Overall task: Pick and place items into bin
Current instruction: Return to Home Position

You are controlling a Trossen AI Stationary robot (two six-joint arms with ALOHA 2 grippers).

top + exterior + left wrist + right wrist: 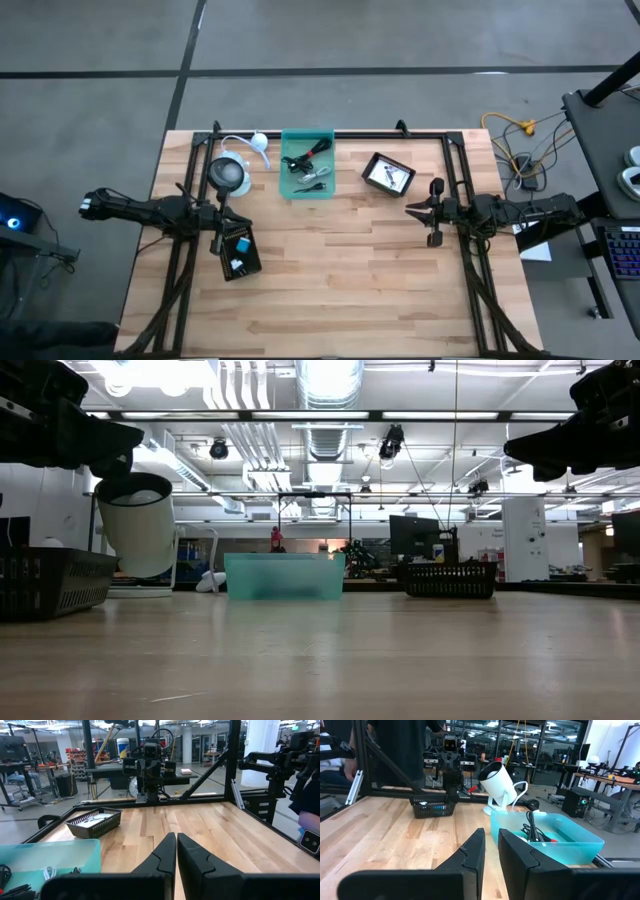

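Bench (330, 270) lies bare mid-span. Teal bin (307, 165), far centre, already holds black cables (308, 156). Left end effector (216, 212) hangs pressed shut and empty; right end effector (432, 213) is nearly closed, empty. Between picks: next, reach the right basket (388, 174).

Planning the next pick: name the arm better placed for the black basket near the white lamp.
Left, probably. The left gripper hovers right beside that black basket, while the right gripper waits across the table, next to the other basket.
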